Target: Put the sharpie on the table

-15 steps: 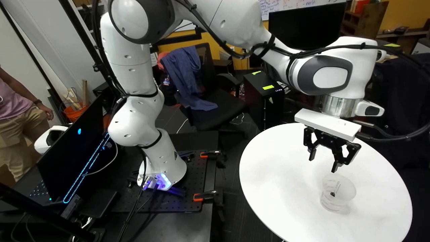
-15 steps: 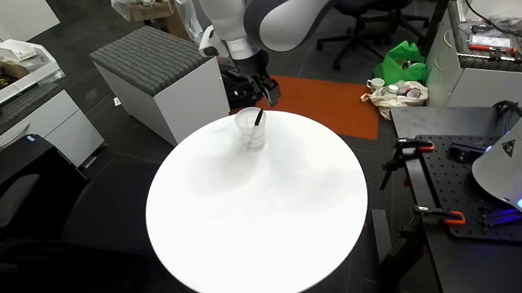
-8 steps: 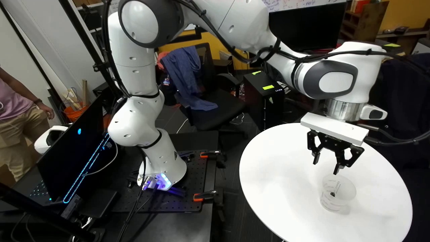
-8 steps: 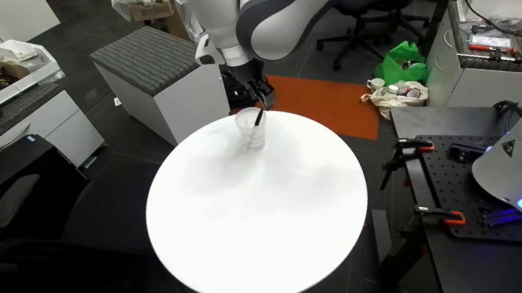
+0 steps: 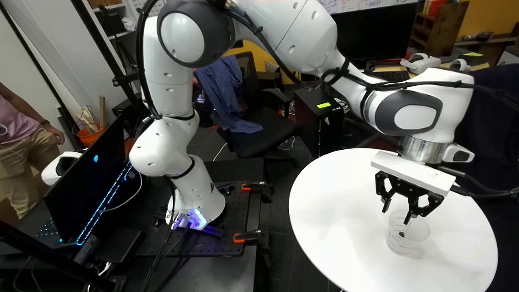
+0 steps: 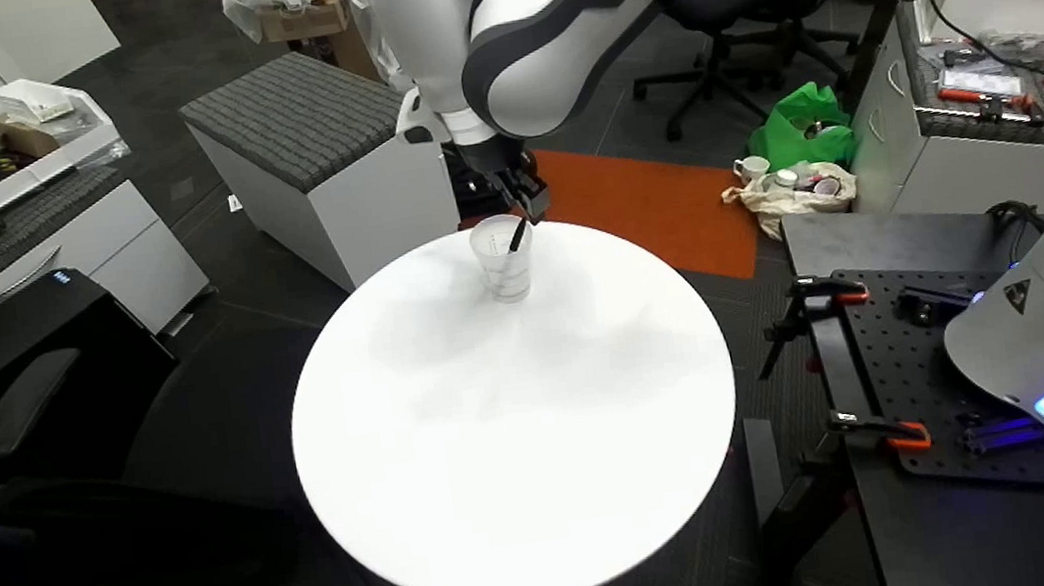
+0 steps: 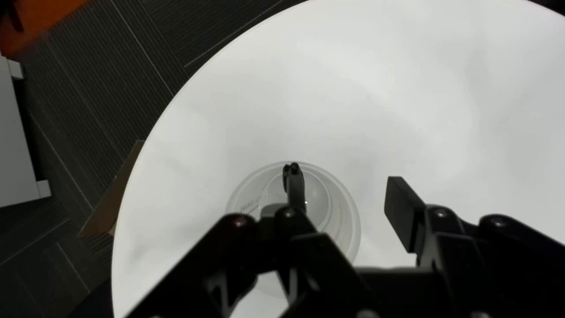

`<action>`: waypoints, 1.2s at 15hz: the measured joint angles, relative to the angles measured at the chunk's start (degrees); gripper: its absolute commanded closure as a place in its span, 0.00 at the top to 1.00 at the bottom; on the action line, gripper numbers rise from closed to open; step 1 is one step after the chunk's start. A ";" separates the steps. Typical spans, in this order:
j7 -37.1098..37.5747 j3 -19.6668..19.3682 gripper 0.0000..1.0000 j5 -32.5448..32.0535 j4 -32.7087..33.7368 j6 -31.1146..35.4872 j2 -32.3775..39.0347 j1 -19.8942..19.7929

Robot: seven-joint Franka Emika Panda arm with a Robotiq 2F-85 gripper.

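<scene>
- Presently, the sharpie (image 6: 518, 236) leans inside the clear measuring cup (image 6: 500, 273), its dark upper end reaching the rim.
- The cup stands upright on the round white counter (image 6: 510, 466).
- Close to the rim, the fingers (image 7: 401, 212) are spread apart; whether one touches the sharpie, I cannot tell.
- Beyond the counter, a blue cloth (image 5: 222, 91) hangs over a black office chair (image 5: 263, 142).

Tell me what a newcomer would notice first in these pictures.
Probably the big white robot arm, arching across an exterior view. Next comes the round white table, with a clear plastic cup near its far edge in an exterior view and a black marker leaning inside. Close above that cup hangs the black end effector, open, with nothing gripped.
</scene>
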 measured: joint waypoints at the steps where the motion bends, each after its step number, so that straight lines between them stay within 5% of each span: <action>1: -0.14 0.00 0.47 0.00 0.37 -0.01 0.52 -0.04; 18: -3.30 -0.01 0.49 -0.01 7.82 -0.68 6.64 -0.86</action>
